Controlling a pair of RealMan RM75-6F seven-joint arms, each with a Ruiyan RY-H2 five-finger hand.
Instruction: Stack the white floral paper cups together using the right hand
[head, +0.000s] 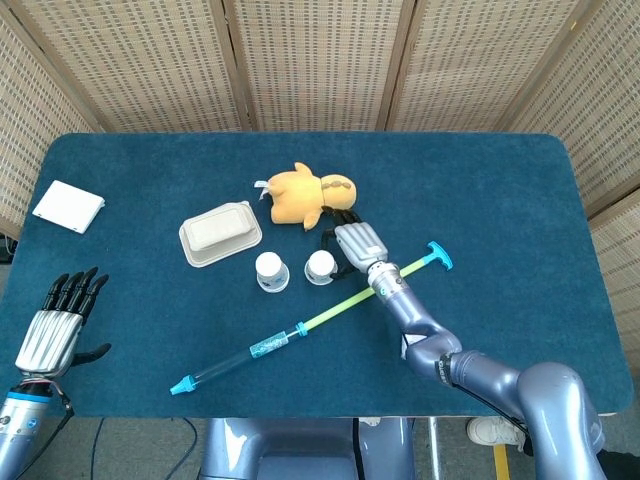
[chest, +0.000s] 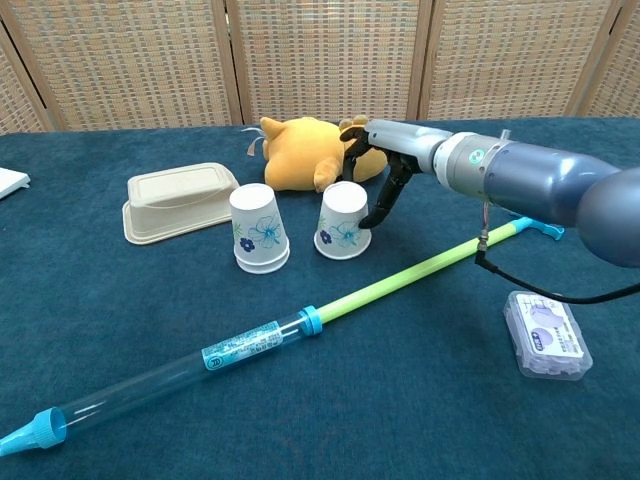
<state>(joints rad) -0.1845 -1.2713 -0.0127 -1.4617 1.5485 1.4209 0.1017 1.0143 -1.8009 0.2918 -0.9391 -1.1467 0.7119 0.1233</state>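
The right hand, fingers spread and holding nothing, touched the tilting right-hand cup, its twin at nine o'clock; a sideways nudge could topple it toward the plush toy behind.

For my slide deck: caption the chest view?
Right hand closes around the tilted right floral cup, second cup standing beside it.
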